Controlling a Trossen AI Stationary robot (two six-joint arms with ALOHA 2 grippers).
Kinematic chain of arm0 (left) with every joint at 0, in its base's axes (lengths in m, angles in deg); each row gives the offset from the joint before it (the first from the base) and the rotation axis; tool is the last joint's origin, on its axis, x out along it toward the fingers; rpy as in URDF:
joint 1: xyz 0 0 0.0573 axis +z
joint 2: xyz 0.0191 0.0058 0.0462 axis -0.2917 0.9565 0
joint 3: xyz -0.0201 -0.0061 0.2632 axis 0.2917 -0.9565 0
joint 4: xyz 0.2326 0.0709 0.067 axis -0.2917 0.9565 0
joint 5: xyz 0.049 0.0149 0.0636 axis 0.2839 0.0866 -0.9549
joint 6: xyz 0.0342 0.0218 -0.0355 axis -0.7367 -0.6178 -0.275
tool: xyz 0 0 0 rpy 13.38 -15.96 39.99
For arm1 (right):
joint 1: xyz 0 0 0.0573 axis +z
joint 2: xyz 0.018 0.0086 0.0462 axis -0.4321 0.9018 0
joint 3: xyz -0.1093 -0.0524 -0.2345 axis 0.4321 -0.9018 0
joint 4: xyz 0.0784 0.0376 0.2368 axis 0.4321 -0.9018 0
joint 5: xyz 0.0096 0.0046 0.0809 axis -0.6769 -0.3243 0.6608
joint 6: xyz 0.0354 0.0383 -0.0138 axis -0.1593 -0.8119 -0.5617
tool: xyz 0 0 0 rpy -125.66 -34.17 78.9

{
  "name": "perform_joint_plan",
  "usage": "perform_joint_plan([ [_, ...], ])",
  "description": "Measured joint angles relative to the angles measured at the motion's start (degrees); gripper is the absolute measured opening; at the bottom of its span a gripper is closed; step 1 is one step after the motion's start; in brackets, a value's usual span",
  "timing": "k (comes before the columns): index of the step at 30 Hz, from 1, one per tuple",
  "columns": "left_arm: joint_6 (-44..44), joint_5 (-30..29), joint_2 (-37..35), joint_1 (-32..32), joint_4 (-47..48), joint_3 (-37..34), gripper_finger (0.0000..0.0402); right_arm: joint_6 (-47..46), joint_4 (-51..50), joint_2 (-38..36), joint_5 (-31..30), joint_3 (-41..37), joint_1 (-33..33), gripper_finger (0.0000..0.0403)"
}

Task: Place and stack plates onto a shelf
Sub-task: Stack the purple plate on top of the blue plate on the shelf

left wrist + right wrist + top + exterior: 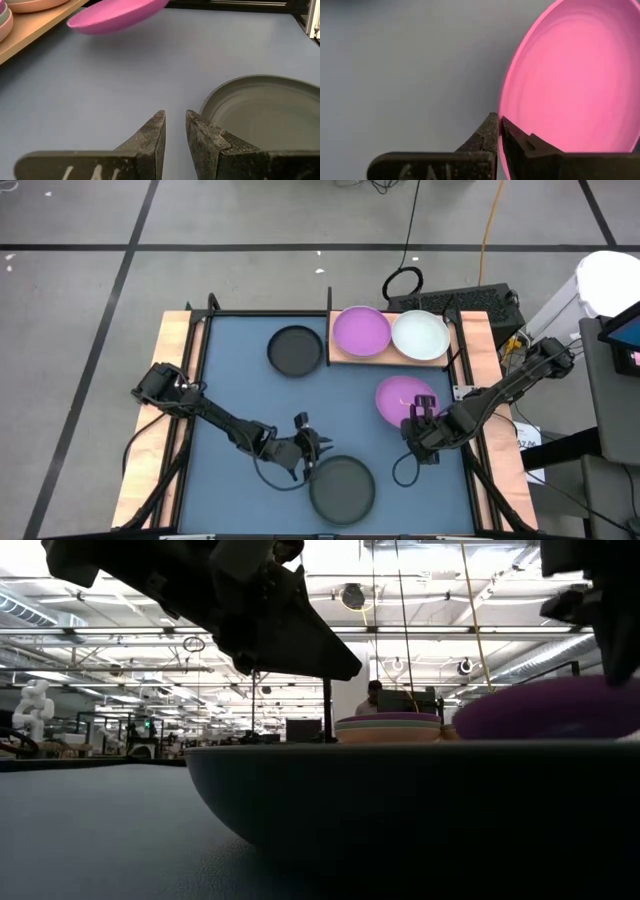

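Note:
The wooden shelf (392, 358) lies at the blue mat's far right. On it are a purple-topped stack (360, 330) and a white plate (420, 335). One black plate (295, 350) rests on the mat left of the shelf. Another black plate (342, 488) sits at the near edge. My right gripper (418, 417) is shut on a purple plate (400, 397) near the shelf. My left gripper (175, 117) stands open beside the near black plate (265, 110) with nothing between its fingers. My right gripper pinches the purple plate's rim (501, 107) on its near side, one finger inside the bowl and one outside. The fingers come from above, pointing steeply down. The plate (117, 15) hangs tilted and looks lifted off the mat.
Black rails (200, 380) frame the mat, with bare wooden table strips (165, 350) outside them. A dark keyboard (465, 302) and cables lie behind the shelf. The middle of the mat (340, 405) is bare. A person (372, 695) shows far off in the room.

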Motion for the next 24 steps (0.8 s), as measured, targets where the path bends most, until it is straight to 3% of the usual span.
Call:
perform_joint_plan([
  [24, 0.1, 0.0, 0.0, 0.0, 0.4, 0.0, 0.0081, 7.8, -9.8, 0.0, -8.2, 16.7, -2.4, 0.0000],
])
